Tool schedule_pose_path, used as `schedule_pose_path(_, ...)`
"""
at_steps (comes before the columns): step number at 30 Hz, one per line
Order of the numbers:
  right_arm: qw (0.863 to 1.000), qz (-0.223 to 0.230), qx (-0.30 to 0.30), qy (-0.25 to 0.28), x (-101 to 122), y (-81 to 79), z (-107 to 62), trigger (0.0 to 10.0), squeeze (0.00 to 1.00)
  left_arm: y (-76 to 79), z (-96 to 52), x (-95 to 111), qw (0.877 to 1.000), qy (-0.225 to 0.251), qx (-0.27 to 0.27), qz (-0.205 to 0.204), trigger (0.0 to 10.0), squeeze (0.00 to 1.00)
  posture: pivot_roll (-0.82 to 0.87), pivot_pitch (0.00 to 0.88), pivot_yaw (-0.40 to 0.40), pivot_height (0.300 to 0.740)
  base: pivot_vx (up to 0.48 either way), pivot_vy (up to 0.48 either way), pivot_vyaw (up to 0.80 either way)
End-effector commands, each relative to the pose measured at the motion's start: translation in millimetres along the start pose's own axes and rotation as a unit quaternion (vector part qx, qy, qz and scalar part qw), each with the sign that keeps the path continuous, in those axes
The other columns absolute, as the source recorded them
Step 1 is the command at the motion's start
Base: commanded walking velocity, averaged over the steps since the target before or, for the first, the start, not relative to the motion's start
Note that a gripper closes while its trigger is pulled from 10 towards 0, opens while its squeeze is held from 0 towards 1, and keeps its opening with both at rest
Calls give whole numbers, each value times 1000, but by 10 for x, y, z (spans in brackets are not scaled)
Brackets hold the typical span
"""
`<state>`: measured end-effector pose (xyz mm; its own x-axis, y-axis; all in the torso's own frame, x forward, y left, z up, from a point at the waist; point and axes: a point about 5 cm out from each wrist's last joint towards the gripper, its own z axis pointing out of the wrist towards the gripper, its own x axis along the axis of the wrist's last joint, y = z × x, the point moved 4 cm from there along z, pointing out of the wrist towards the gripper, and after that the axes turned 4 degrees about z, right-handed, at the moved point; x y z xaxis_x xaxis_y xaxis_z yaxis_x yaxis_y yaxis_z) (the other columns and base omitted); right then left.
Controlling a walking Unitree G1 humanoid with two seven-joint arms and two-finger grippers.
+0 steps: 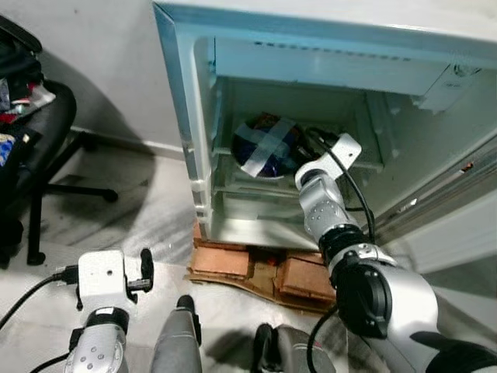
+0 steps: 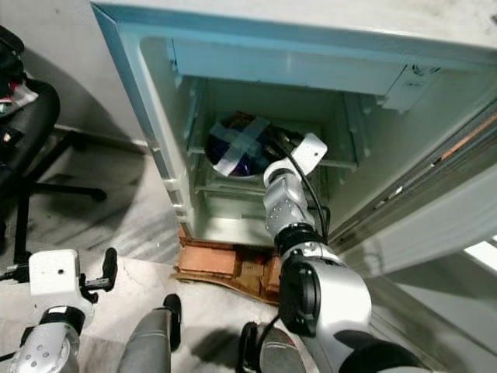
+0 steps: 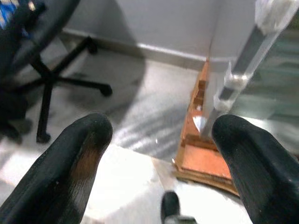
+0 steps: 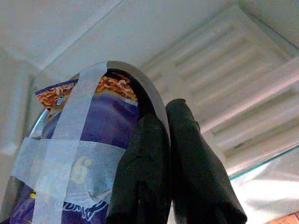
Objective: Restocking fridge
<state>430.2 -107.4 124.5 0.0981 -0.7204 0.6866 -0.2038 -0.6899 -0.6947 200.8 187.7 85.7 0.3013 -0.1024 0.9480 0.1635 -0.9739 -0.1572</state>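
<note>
The right arm is reached deep into the open fridge, and the right gripper has its two black fingers pinched on the metal rim of a bowl, one finger inside the rim and one outside as far as the wrist cam shows. The bowl holds a purple snack packet strapped down w/ a cross of pale tape. It looks to be on the middle shelf, towards the left wall of the compartment, tipped so its taped face looks up and out at the door opening; can't tell if its base is fully seated or propped by the grip. What matters next, I'd say: the bowl lies forward and to the left of the gripper, the grip being on the bowl's right edge, so letting go and drawing straight back out along the arm's own line should clear it w/o dragging the rim. If the base isn't flat the bowl could roll towards the front. The left gripper hangs low outside the fridge over the floor, fingers wide apart and empty, near the cardboard under the fridge base, an office chair off to its left. Right arm is clearly the nearer one, so the job's its alone
</note>
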Motion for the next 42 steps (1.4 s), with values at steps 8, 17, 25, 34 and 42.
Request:
schedule_pose_path(8,996,86,-24,-19,-21,-333,15,10000,0,57,-146,-22,1000,-24,7,-7,10000,0,363,403,-161,740,0,0,0)
schedule_pose_path(17,994,108,7,-8,100,-711,8,10000,0,68,-191,-28,999,-32,22,-20,10000,0,370,414,-186,740,0,0,0)
schedule_pose_path(25,993,113,24,11,224,-772,20,10000,1000,106,-207,-35,999,-37,24,-27,10000,0,363,420,-191,740,0,0,0)
schedule_pose_path(34,966,254,47,-2,290,-816,39,10000,1000,124,-162,-25,999,-35,29,-30,10000,0,355,411,-193,740,0,0,0)
schedule_pose_path(42,966,243,85,19,468,-850,57,10000,1000,132,-93,-12,999,-30,30,-33,10000,0,337,387,-191,740,0,0,0)
